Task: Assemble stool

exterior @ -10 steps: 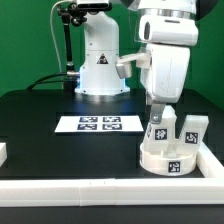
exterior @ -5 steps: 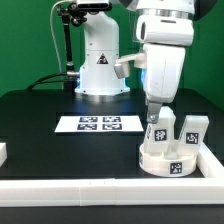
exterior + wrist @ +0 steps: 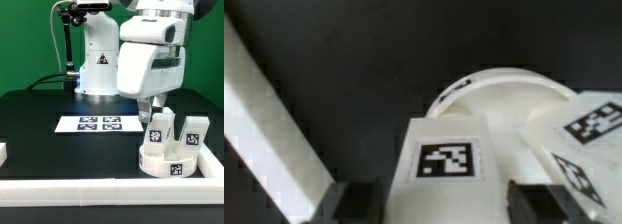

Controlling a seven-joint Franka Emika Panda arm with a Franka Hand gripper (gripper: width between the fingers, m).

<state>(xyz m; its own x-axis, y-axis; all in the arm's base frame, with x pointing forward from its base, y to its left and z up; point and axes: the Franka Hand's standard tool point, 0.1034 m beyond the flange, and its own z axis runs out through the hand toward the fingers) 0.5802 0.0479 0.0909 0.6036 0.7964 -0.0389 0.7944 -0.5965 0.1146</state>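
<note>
Gripper [image 3: 445, 198] is pinching a small blocky white plastic leg [image 3: 159, 128] w/ a black-and-white square tag on its face; in the wrist view I see both fingertips [image 3: 349, 205] flanking the leg's sides, so I read that as a grip, not spread jaws. That leg stands upright on the short round white plastic ring seat [image 3: 168, 158], long axis roughly vertical, tagged face toward the exterior cam. Seat sits flat at the exterior view's right, tucked into the corner of the long white border rail [image 3: 100, 188]. A second white tagged leg [image 3: 193, 132] is upright just beside the first, further to the exterior view's right; can't tell if it's seated in the ring or only standing behind it. Third leg I can't make out. My guess at the step: screwing or seating the held leg into the seat. To do it well I'd keep the leg's axis square to the seat top, press down lightly while turning, avoid bumping leg no. 2, and watch that the seat doesn't spin against the rail. Flat white marker board [image 3: 98, 124] lies well apart on the black table [image 3: 40, 120], nr the arm base.
</note>
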